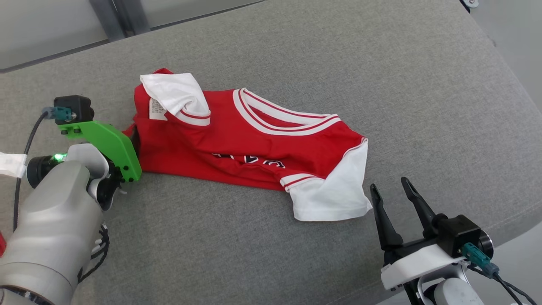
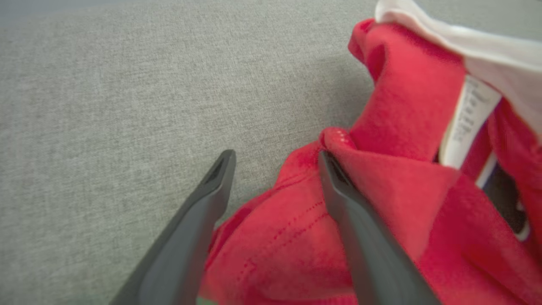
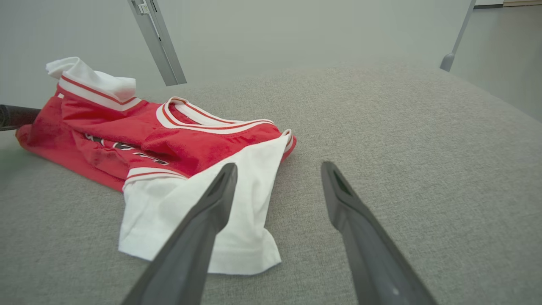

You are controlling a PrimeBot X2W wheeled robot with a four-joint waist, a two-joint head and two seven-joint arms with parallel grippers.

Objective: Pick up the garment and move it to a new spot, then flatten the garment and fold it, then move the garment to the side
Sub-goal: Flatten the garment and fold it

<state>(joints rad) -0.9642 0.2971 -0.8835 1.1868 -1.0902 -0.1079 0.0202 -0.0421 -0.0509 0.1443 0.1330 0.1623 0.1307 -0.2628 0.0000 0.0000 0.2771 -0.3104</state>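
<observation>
The garment [image 1: 254, 144] is a red jersey with white sleeves and a white striped collar, lying crumpled on a grey padded surface [image 1: 296, 51]. One white sleeve [image 1: 178, 97] is folded over its top left, and the other [image 1: 334, 195] spreads out at its lower right. My left gripper [image 1: 134, 137] is at the garment's left edge, mostly hidden behind its green mount. In the left wrist view it [image 2: 275, 159] stands open, one finger over grey surface and the other lying on red cloth [image 2: 402, 182]. My right gripper [image 1: 388, 184] is open, just right of the lower white sleeve [image 3: 237, 203], holding nothing.
The padded surface ends at a front-right edge [image 1: 521, 228] close to my right arm, with floor beyond it. A grey metal post [image 1: 114, 17] stands behind the surface at the far left. Bare grey padding stretches right of the garment [image 3: 402, 127].
</observation>
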